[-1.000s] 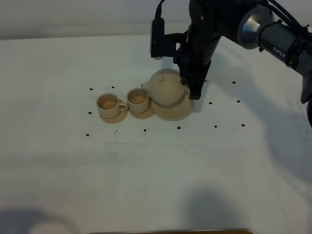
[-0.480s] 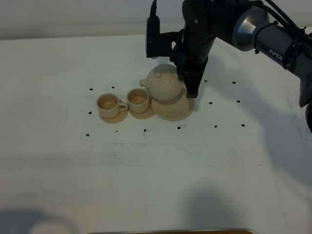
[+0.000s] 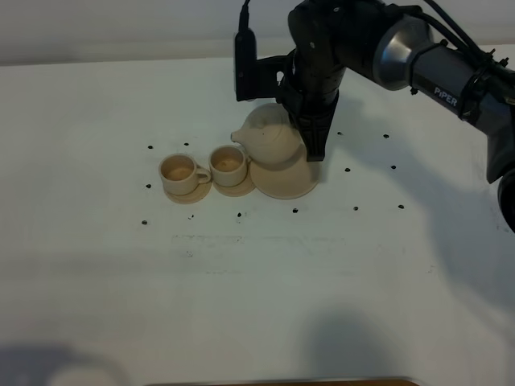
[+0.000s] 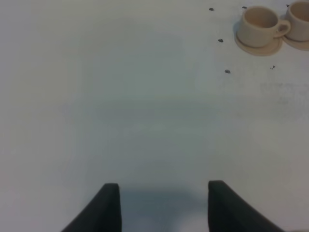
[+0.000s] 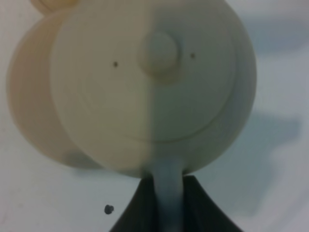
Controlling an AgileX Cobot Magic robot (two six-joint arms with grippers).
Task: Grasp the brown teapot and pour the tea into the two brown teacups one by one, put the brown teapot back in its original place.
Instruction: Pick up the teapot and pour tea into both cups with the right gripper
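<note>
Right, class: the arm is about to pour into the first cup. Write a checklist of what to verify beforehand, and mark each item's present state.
1. Right claw shut on the brown teapot handle: ok.
2. Lid seated on the teapot: ok.
3. Spout facing the cups: ok.
4. Teacup beside the teapot and outer teacup upright on their saucers: ok.
5. Teapot lifted clear of its plate: cannot tell.
6. Left claw open, empty, away from the tea set: ok.
</note>
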